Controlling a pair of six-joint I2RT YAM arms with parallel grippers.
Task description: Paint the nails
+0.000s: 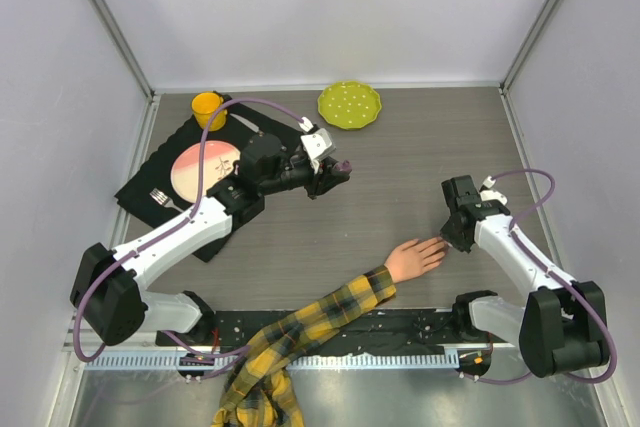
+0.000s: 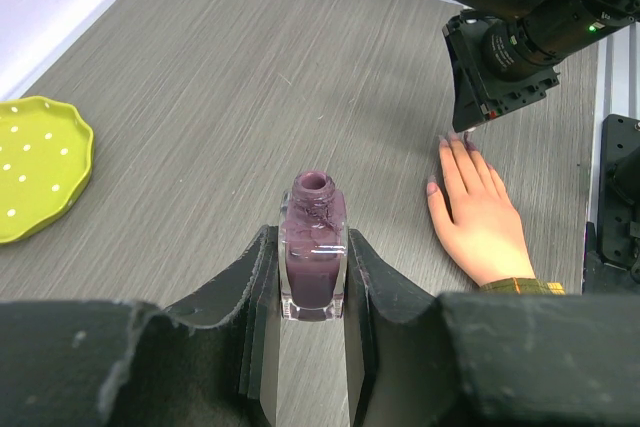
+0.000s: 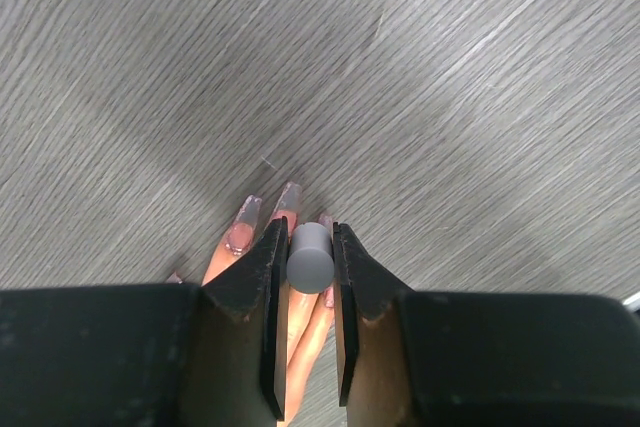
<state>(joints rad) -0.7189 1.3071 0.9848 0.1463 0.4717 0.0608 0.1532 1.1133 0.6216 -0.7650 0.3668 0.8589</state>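
The pale mannequin hand (image 1: 415,257) lies flat on the table, its yellow-and-black plaid sleeve (image 1: 300,332) running to the near edge. Its long nails (image 3: 243,219) show purple tint; they also show in the left wrist view (image 2: 456,140). My right gripper (image 3: 308,235) is shut on the grey brush cap (image 3: 310,257), directly above the fingertips; in the top view it (image 1: 452,234) stands at the hand's tip. My left gripper (image 2: 312,243) is shut on the uncapped purple polish bottle (image 2: 313,272), held upright over mid-table (image 1: 335,172), apart from the hand.
A green dotted plate (image 1: 349,105) sits at the back. A yellow cup (image 1: 208,107), a pink plate (image 1: 205,169) and a fork (image 1: 160,197) rest on a black mat (image 1: 145,182) at the left. A metal rail (image 1: 400,357) runs along the near edge.
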